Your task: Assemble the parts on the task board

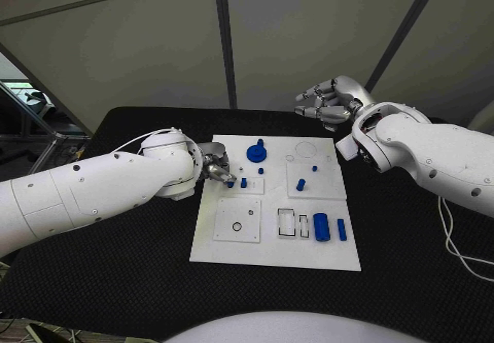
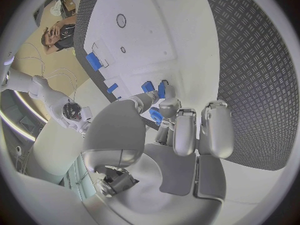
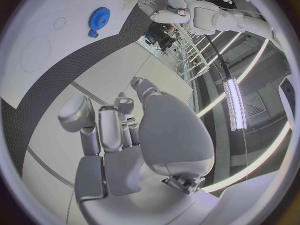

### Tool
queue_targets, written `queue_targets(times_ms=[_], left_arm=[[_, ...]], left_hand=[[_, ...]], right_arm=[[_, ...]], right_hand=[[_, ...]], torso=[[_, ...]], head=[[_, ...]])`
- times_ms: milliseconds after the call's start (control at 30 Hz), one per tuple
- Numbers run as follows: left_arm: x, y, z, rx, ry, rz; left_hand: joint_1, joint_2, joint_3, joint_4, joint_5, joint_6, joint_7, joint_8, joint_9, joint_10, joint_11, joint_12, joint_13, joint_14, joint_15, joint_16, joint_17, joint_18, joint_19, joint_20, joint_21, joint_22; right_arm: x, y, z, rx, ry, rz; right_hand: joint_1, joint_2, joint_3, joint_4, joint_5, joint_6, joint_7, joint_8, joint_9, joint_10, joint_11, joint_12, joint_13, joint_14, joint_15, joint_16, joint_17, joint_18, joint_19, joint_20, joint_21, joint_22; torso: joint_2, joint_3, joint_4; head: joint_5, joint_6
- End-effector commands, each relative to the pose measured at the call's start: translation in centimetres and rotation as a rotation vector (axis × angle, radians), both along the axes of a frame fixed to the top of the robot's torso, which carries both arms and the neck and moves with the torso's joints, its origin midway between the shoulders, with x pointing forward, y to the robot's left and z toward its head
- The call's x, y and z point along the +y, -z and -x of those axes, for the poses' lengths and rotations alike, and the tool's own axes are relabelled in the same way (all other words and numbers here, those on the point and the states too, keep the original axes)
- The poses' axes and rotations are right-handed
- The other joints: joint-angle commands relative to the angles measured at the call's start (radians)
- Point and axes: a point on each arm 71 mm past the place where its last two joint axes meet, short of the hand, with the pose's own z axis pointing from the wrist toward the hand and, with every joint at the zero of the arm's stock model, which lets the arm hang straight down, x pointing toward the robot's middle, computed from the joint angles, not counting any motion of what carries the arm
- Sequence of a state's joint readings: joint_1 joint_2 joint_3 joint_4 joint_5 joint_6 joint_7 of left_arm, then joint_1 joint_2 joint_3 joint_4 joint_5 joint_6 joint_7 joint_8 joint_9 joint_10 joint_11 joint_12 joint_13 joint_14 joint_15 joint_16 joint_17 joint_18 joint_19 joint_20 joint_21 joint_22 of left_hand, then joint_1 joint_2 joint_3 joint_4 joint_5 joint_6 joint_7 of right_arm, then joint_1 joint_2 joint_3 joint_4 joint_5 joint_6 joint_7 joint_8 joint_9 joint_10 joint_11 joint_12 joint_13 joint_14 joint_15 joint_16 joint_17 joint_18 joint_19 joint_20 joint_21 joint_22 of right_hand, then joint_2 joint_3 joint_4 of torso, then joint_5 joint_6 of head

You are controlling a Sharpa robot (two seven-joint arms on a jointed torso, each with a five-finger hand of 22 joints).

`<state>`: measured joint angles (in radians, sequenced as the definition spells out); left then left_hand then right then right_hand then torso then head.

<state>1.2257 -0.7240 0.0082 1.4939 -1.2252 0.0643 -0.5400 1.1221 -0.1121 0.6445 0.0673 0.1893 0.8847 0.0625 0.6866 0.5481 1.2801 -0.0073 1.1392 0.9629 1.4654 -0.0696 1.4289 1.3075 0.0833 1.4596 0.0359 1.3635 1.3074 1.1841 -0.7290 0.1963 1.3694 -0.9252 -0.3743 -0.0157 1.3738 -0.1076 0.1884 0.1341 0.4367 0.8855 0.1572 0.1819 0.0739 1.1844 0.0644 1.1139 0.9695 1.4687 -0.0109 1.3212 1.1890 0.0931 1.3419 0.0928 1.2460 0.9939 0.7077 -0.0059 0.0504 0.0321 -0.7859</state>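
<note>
Black textured table [image 1: 123, 286] carries your white rectangular task board [image 1: 273, 254]. Left silver hand [image 1: 216, 168] at board's left edge, fingers pinching small blue peg [image 2: 155, 115]; second peg [image 1: 244, 183] stands just beside. Blue toothed gear [image 1: 256, 151] sits near board's far edge. Right silver hand [image 1: 331, 101] raised beyond board, fingers curled, holding nothing.

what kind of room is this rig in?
Likely a robotics lab or test cell: a black table with grey partition panels behind it, a white task board holding blue parts, and this rig's own white arms nearby.
</note>
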Motion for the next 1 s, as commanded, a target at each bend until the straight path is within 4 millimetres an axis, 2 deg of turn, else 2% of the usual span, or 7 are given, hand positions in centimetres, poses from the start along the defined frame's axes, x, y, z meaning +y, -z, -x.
queue_targets(times_ms=[33,333,600,1000], left_arm=[[0.16,0.56,0.25,0.022,0.014,-0.037],[0.55,0.6,0.27,0.023,0.014,-0.052],[0.99,0.65,0.24,0.023,0.008,-0.059],[0.36,0.78,0.25,0.026,0.017,-0.053]], left_hand=[[0.004,0.0,0.143,-0.136,0.008,0.003,-0.007,0.005,0.002,0.019,-0.013,0.007,0.002,0.067,-0.008,0.005,0.135,-0.031,0.01,-0.001,0.008,0.105],[0.004,0.0,0.143,-0.136,0.008,0.003,-0.007,0.005,0.002,0.019,-0.013,0.007,0.002,0.067,-0.008,0.005,0.135,-0.031,0.01,-0.001,0.008,0.105],[0.003,-0.001,0.145,-0.136,0.009,0.003,-0.007,0.006,0.003,0.019,-0.013,0.008,0.003,0.067,-0.008,0.004,0.135,-0.032,0.011,-0.002,0.01,0.107],[0.002,-0.002,0.146,-0.137,0.01,0.004,-0.008,0.007,0.003,0.02,-0.014,0.009,0.004,0.067,-0.009,0.004,0.135,-0.032,0.011,-0.002,0.01,0.107]], right_arm=[[0.1,-0.07,0.02,0.004,-0.01,0.002],[0.06,-0.04,0.0,0.006,-0.01,0.003],[0.05,-0.03,-0.02,0.006,-0.01,0.003],[0.13,-0.01,-0.03,0.006,-0.012,0.003]], right_hand=[[-0.01,0.003,0.003,0.001,0.005,-0.002,0.0,0.005,-0.002,-0.006,0.001,0.0,-0.001,0.023,-0.006,-0.004,-0.001,0.014,0.001,-0.006,-0.006,-0.001],[-0.01,0.003,0.003,0.001,0.005,-0.002,0.0,0.005,-0.002,-0.006,0.001,0.0,-0.001,0.023,-0.006,-0.004,-0.001,0.014,0.001,-0.006,-0.006,-0.001],[-0.01,0.003,0.003,0.001,0.005,-0.002,0.0,0.005,-0.002,-0.006,0.001,0.0,-0.001,0.023,-0.006,-0.004,-0.001,0.014,0.001,-0.006,-0.006,-0.001],[-0.01,0.003,0.003,0.001,0.005,-0.002,0.0,0.005,-0.002,-0.006,0.001,0.0,-0.001,0.023,-0.006,-0.004,-0.001,0.014,0.001,-0.006,-0.006,-0.001]], torso=[[0.0,-0.0001,-0.0007],[0.0,-0.0005,0.0011],[0.0,-0.0001,-0.0002],[0.001,0.0,-0.0003]], head=[[0.0,-0.001],[0.001,-0.003],[0.004,-0.003],[0.004,-0.005]])
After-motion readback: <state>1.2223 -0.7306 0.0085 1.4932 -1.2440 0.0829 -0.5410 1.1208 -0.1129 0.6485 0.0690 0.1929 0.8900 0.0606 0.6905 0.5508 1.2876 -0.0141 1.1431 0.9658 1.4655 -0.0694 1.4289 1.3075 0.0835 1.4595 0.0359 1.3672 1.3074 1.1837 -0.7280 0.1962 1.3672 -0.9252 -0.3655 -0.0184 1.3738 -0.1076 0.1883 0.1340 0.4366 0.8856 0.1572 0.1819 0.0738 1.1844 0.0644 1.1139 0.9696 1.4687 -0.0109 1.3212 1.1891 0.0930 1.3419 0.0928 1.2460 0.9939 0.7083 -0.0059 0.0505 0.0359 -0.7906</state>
